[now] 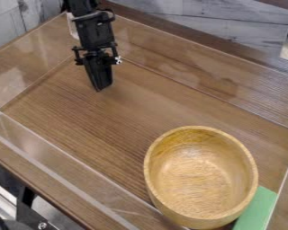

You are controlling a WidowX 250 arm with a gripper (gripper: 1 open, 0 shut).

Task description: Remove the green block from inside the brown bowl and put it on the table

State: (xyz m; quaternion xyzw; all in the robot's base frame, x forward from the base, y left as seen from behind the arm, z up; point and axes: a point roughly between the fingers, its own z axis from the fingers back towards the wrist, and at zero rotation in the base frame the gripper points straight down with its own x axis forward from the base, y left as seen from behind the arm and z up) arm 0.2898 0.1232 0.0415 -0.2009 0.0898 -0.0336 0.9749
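Hovering with jaws shut and empty, the gripper sits well apart from the seemingly empty brown bowl; next, locate the block.

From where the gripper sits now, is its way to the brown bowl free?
Probably yes. The gripper is shut, low over the table at the far left, and the brown bowl stands near the right corner. Only bare tabletop lies between them, and the bowl's hollow is open from above.
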